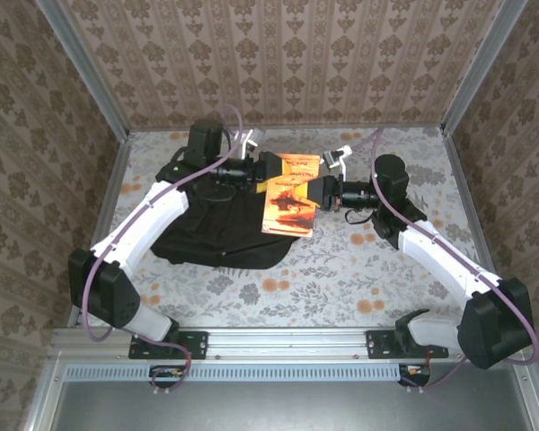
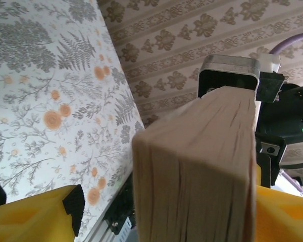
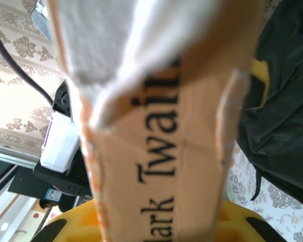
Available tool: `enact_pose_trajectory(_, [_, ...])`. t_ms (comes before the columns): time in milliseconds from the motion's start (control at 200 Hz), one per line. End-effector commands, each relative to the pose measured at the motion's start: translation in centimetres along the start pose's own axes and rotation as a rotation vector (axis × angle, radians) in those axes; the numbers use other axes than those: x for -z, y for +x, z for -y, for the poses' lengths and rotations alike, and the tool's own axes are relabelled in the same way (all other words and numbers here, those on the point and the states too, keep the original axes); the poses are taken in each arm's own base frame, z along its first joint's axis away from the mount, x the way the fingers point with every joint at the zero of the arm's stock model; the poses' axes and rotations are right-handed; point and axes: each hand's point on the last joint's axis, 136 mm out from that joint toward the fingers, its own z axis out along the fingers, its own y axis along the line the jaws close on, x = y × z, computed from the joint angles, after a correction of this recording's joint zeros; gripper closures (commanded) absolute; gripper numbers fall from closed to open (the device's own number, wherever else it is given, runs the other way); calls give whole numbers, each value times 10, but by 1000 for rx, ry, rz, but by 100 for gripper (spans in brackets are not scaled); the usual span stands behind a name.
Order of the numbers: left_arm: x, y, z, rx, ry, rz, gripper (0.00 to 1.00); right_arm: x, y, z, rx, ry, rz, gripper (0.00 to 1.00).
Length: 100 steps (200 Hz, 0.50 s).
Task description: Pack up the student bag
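Right gripper clamps the book (image 1: 290, 192) above student bag (image 1: 207, 229), left still closing on it; early release could drop it outside

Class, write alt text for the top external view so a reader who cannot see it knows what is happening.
The right robot arm holds an orange paperback book above a flowered table, the left gripper still open at its left edge and the right gripper at its right edge. A black student bag lies beneath and to the left, under the left arm.

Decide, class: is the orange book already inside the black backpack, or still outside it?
Outside. The orange book is held above the student bag, with the right gripper on one edge and the left gripper still open around the opposite edge.
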Motion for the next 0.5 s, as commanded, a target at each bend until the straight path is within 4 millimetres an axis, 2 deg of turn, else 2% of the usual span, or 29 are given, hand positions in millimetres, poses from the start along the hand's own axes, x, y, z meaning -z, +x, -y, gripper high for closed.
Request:
enact_pose_trajectory(0, [3,-2,21,-2,97,7,24,-2,0,-52,165,-125,-43,100])
enact_pose_trajectory(45, [5,-3,26,-9,108,16,27,-2,-1,-48,164,-102,-38,100])
enact_pose_trajectory(115, [7,-3,31,-22,120,25,39,-4,-1,-41,153,-76,-42,100])
enact_pose_trajectory(265, [15,-8,33,-29,106,61,79,-5,-3,-30,128,-42,-42,100])
enact_pose_trajectory(360, [22,-12,27,-23,83,93,95,-5,-3,-23,122,-8,-34,100])
enact_pose_trajectory(390, [23,-13,25,-18,75,103,100,-5,-4,-22,124,2,-27,95])
enact_pose_trajectory(415, [24,-14,23,-11,69,114,100,-4,-5,-19,119,15,-23,89])
enact_pose_trajectory(445, [26,-17,21,-2,66,130,100,-4,-6,-17,118,30,-14,80])
enact_pose_trajectory(495, [30,-21,19,9,66,167,100,-2,-9,-12,110,67,14,60])
